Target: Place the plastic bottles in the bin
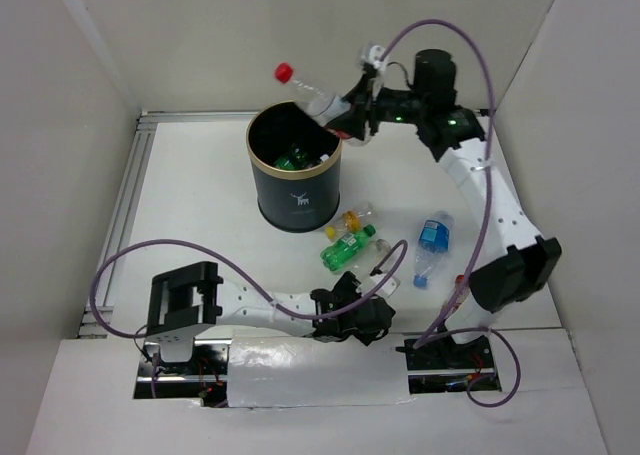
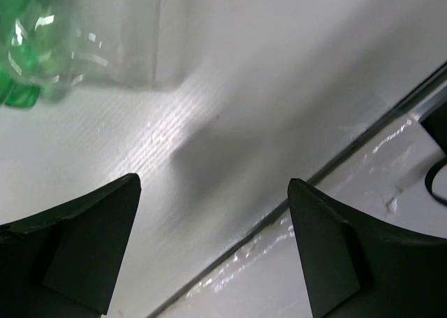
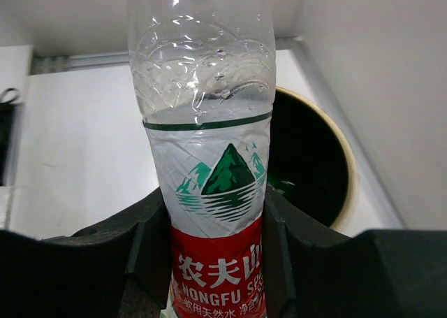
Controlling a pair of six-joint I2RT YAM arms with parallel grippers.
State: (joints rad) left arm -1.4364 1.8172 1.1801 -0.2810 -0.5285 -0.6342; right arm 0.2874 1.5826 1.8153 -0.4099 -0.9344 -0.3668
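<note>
The dark green bin [image 1: 295, 190] with a gold rim stands at the table's middle back, with bottles inside; it also shows in the right wrist view [image 3: 318, 164]. My right gripper [image 1: 350, 110] is shut on a clear red-capped bottle [image 1: 312, 95] with a red and white label [image 3: 213, 192], held tilted over the bin's back rim. A green bottle [image 1: 348, 247], a yellow-capped bottle [image 1: 358, 216], a blue-labelled bottle [image 1: 433, 237] and a clear bottle [image 1: 384, 265] lie on the table. My left gripper [image 2: 213, 248] is open and empty low over the table, with a green and clear bottle [image 2: 42, 52] beyond it.
White walls enclose the table on the left, back and right. An aluminium rail [image 1: 125, 200] runs along the left edge. Purple cables [image 1: 130, 265] loop from both arms. The right arm's base [image 1: 510, 275] stands near the front right.
</note>
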